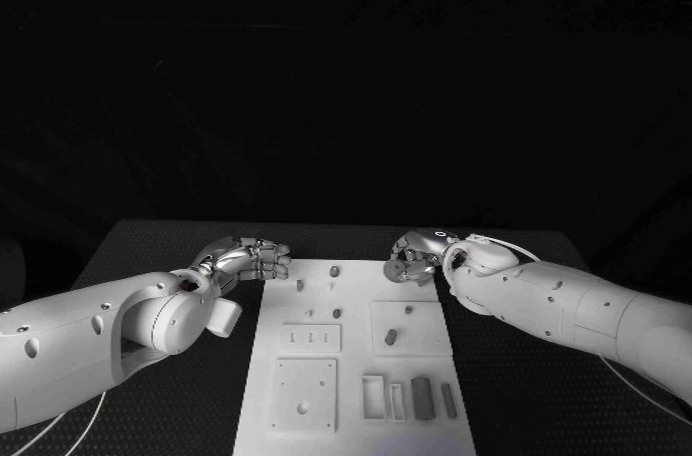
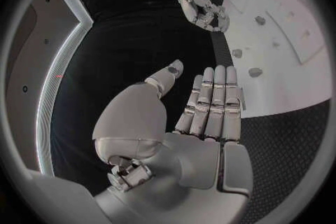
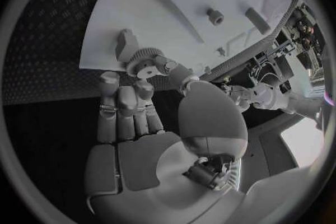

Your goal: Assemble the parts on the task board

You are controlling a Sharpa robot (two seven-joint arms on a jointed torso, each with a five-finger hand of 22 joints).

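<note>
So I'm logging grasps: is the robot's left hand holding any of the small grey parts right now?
No: the left hand has straight fingers with nothing in them, beside the white task board.

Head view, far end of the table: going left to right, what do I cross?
Left hand with nothing in it → far edge of the task board → right hand, part open around a small gear at the board's far right corner.

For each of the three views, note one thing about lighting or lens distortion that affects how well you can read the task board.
Head view: the room behind is black, while the task board is lit and its edges run straight. Left wrist view: the fisheye bends the board's edge, and the left hand covers the middle. Right wrist view: the board curves too, evenly lit, behind the right hand.
</note>
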